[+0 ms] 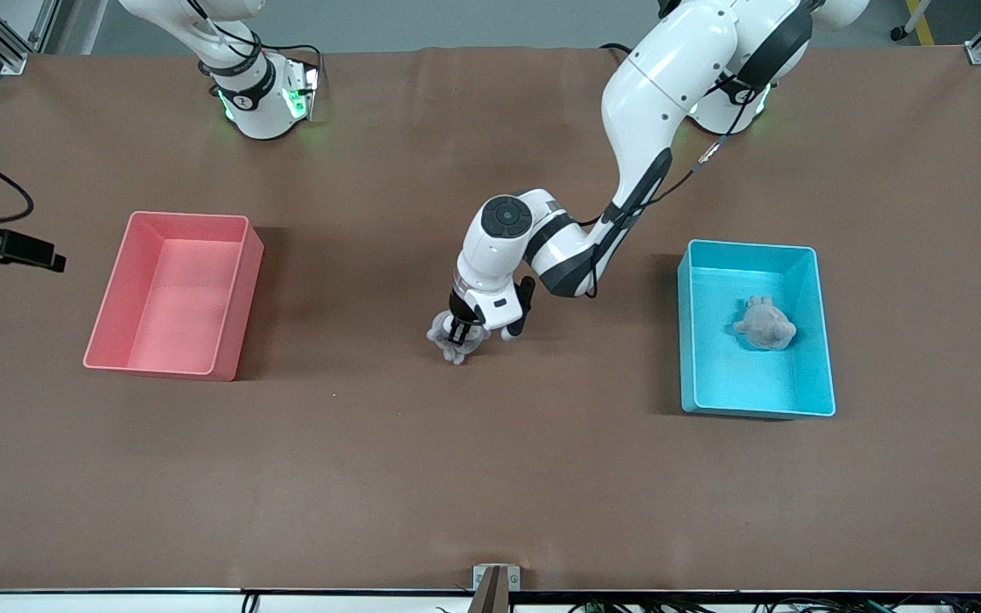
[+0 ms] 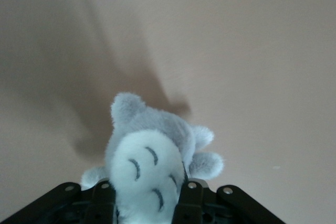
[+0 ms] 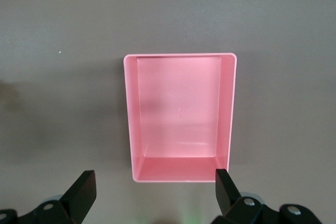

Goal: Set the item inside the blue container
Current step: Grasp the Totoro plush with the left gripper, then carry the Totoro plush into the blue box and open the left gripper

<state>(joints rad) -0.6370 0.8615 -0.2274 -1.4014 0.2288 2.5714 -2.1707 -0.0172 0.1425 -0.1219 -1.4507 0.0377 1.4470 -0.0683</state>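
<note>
A grey and white plush toy (image 1: pixel 441 329) is at the middle of the table, and my left gripper (image 1: pixel 459 332) is shut on it from above. In the left wrist view the toy's white belly (image 2: pixel 149 156) fills the gap between the black fingers (image 2: pixel 190 200). I cannot tell whether the toy still touches the table. The blue container (image 1: pixel 823 340) stands toward the left arm's end, with a second grey plush toy (image 1: pixel 765 324) lying in it. My right gripper (image 3: pixel 155 187) is open and empty, high over the table near the pink bin (image 3: pixel 180 114); the front view shows it.
The pink bin (image 1: pixel 235 294) stands toward the right arm's end of the table. My black right gripper (image 1: pixel 5 247) juts in at that end's edge. Brown tabletop lies between the bins and along the edge nearest the front camera.
</note>
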